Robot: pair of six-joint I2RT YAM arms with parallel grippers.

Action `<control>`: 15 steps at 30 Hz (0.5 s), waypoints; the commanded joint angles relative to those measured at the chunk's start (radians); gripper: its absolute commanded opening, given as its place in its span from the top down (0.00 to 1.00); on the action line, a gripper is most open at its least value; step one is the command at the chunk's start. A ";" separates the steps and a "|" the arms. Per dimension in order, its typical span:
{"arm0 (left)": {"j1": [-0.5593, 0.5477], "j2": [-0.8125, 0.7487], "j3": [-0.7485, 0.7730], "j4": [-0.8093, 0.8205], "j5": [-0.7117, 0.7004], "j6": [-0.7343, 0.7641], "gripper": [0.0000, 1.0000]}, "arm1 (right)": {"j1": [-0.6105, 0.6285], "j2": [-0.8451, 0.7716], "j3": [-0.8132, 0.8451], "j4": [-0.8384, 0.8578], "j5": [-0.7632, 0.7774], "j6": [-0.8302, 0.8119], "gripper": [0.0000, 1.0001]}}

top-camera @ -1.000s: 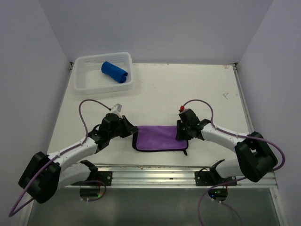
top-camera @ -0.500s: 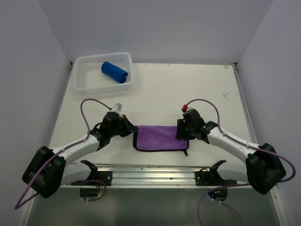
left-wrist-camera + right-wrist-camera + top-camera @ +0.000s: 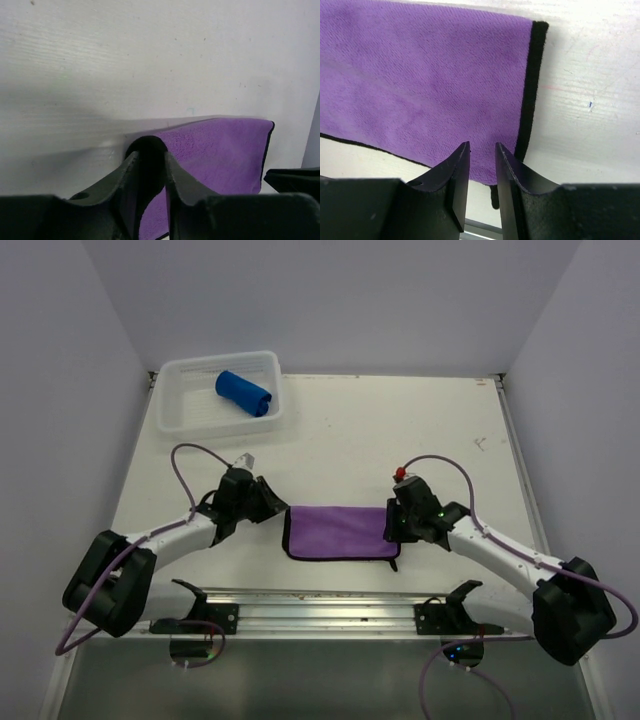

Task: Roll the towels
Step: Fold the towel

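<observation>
The purple towel (image 3: 338,532) lies spread flat at the 6 o'clock side of the bench (image 3: 380,430), close to the near edge. It is a single smooth rectangle with its long side running from 9 to 3 o'clock. No turn of cloth shows at either end, so its roll has not yet begun. The blue towel (image 3: 244,393) is already a tight cylinder resting inside the white basket (image 3: 215,424) at the bench's 10 o'clock corner. By my reading that puts the job about half done: one towel rolled and stowed, one left to roll.

The left end effector (image 3: 272,510) sits at the purple towel's 9 o'clock edge. In its wrist view the fingers (image 3: 125,175) are drawn close, with only a narrow slit between them. The towel's dark border lies just beyond their tips, so I judge them not nipped on that edge.

The right end effector (image 3: 392,527) is at the 3 o'clock end, over the towel's near corner just inside the dark edge (image 3: 527,85). Its fingers (image 3: 457,170) are also nearly together, with purple cloth showing through the slit. The cloth under them looks flat, and I cannot tell whether they pinch it or only hover above it.

What remains is to turn one short end over and wind the purple towel along its length.
</observation>
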 commanded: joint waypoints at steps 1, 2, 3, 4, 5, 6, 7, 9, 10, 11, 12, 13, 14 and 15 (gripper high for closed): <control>0.024 0.018 0.030 0.016 -0.029 0.048 0.67 | -0.004 -0.042 -0.015 -0.047 0.029 0.035 0.68; 0.031 0.015 0.034 0.010 -0.032 0.055 0.66 | -0.004 -0.053 -0.015 -0.057 0.031 0.044 0.68; 0.035 0.011 0.039 -0.013 -0.038 0.071 0.64 | -0.004 -0.055 -0.015 -0.065 0.035 0.047 0.68; 0.036 -0.004 0.051 -0.026 -0.058 0.078 0.61 | -0.004 -0.056 -0.015 -0.071 0.037 0.056 0.68; 0.036 -0.017 0.059 -0.041 -0.065 0.086 0.60 | -0.004 -0.053 -0.012 -0.085 0.049 0.066 0.68; 0.036 -0.032 0.065 -0.071 -0.076 0.100 0.59 | -0.004 -0.052 -0.012 -0.091 0.072 0.076 0.68; 0.036 -0.070 0.071 -0.081 -0.093 0.105 0.59 | -0.004 -0.052 -0.015 -0.091 0.087 0.087 0.69; 0.035 -0.113 0.071 -0.086 -0.102 0.115 0.58 | -0.004 -0.046 -0.020 -0.068 0.109 0.109 0.72; 0.036 -0.130 0.071 -0.081 -0.093 0.120 0.58 | -0.004 -0.041 -0.015 -0.064 0.115 0.112 0.73; 0.035 -0.152 0.071 -0.075 -0.081 0.123 0.58 | -0.004 -0.033 0.000 -0.053 0.121 0.124 0.74; 0.035 -0.156 0.069 -0.066 -0.067 0.129 0.58 | -0.004 -0.018 0.008 -0.045 0.129 0.127 0.75; 0.033 -0.158 0.066 -0.059 -0.046 0.137 0.58 | -0.004 -0.006 0.018 -0.039 0.146 0.133 0.75; 0.028 -0.153 0.062 -0.053 -0.038 0.146 0.59 | -0.004 0.007 0.043 -0.030 0.156 0.135 0.76; 0.027 -0.147 0.059 -0.049 -0.032 0.164 0.59 | -0.004 0.020 0.057 -0.027 0.167 0.136 0.76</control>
